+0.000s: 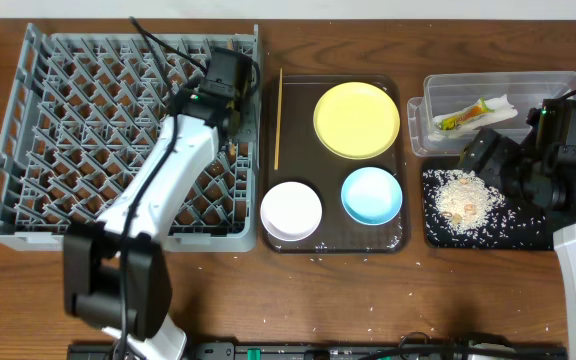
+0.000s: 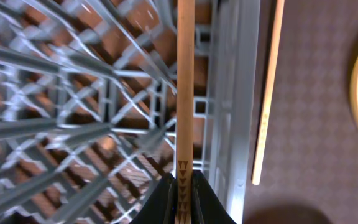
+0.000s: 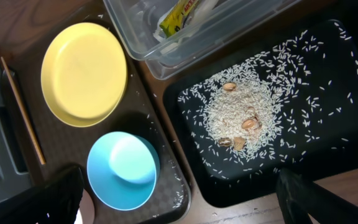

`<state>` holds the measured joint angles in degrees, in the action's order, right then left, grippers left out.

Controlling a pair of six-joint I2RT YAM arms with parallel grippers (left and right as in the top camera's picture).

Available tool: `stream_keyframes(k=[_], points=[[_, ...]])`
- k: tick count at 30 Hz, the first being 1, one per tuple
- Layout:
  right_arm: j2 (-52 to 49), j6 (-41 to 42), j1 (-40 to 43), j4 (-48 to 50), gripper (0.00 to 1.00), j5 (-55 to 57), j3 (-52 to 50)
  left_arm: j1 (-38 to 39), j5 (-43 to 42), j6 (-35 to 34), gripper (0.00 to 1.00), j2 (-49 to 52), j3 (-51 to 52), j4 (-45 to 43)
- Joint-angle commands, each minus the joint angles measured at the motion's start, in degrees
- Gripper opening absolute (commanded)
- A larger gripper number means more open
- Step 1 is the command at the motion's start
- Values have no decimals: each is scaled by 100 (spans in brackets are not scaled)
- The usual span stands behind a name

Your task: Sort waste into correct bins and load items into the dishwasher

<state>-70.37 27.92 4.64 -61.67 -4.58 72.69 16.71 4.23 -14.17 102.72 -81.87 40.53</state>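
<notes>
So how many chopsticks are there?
2. One chopstick is held in the left gripper over the grey dish rack; the other chopstick lies on the brown tray, left side.

two chopsticks (image 2: 185,74) (image 2: 269,81), two bowls (image 1: 291,210) (image 1: 372,194), one plate (image 1: 356,120), two bins (image 1: 428,88) (image 1: 448,235).

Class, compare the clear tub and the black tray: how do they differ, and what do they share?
The clear tub is see-through and deep; the black tray is opaque and shallow. The tub holds a snack wrapper; the tray holds rice grains. Both are rectangular.
</notes>
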Motion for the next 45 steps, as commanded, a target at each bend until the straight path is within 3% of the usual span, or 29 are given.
stream_keyframes(k=[1,4,7,16,22,25,28,38,45], points=[[61,28,42,7,97,-37,59,24,-341,142,9,247,76,74],[61,26,42,-33,97,-37,59,22,-339,142,35,225,70,98],[61,24,42,-31,97,-37,59,24,-341,144,41,98,15,122],[61,-33,42,-22,97,-37,59,579,-756,146,42,-616,-184,-273],[61,-33,42,-13,97,-37,59,1318,415,227,41,-92,-170,-1027],[61,-33,42,-7,98,-39,59,1392,999,234,34,361,-168,-1397],[61,-33,42,-2,98,-37,59,1344,1191,234,33,846,-168,-1762],[61,-31,-22,28,98,-44,-52,1010,1123,229,34,1832,-168,-2166],[50,-31,-22,72,97,-42,-125,988,240,190,34,2063,-168,-2140]])
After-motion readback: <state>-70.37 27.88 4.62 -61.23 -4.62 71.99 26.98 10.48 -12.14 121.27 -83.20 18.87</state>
